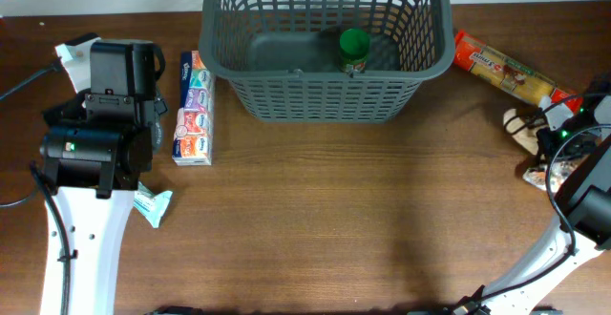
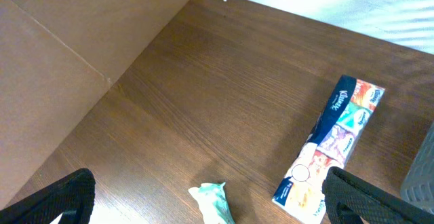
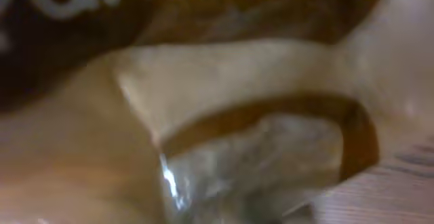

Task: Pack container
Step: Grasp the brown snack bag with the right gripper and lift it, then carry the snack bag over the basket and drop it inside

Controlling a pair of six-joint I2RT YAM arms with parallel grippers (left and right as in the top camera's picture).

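Overhead shows the large dark grey lattice plastic basket (image 1: 325, 97) far-centre on the bench (image 1: 334, 220); left wrist view shows the left tool (image 2: 210, 195) spread; right wrist view, right tool (image 1: 552, 157) pressed together, shows only blurred tan packaging (image 3: 203, 115).

The basket (image 1: 325, 95) sits at twelve o'clock on the desk (image 1: 334, 229), a green-lidded jar (image 1: 354, 50) inside; tissue pack (image 1: 194, 110) at ten, pasta packet (image 1: 506, 70) at two, wrapper (image 1: 153, 205) at eight.
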